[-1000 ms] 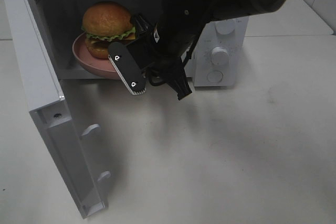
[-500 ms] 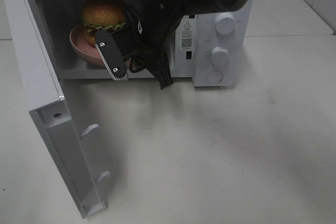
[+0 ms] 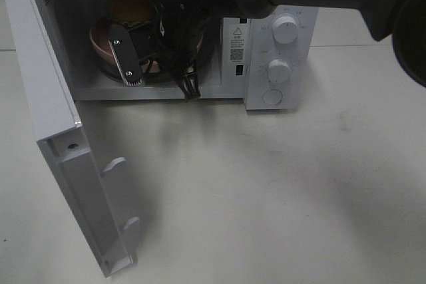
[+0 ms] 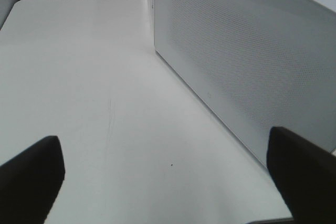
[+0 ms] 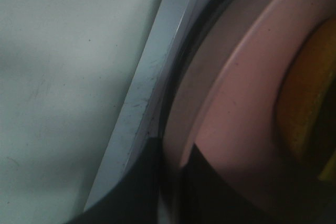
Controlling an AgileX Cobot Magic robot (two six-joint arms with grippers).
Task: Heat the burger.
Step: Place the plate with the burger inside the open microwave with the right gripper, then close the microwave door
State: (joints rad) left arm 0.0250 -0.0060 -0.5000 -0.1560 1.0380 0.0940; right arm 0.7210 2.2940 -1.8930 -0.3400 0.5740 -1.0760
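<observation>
The burger lies on a round pink plate inside the open microwave; only its orange-brown bun top shows behind the arm. My right gripper reaches into the cavity from the right, shut on the plate's near rim. In the right wrist view the dark fingers pinch the plate, with the burger's orange and yellow edge just beyond. My left gripper is open over bare table, out of the exterior high view.
The microwave door stands swung open at the left, reaching toward the table's front. Two knobs and a button sit on the control panel right of the cavity. A white perforated microwave panel is beside the left gripper.
The right arm has carried the plate and burger up and back, from the cavity's mouth to deeper inside the microwave. The door has not moved.
</observation>
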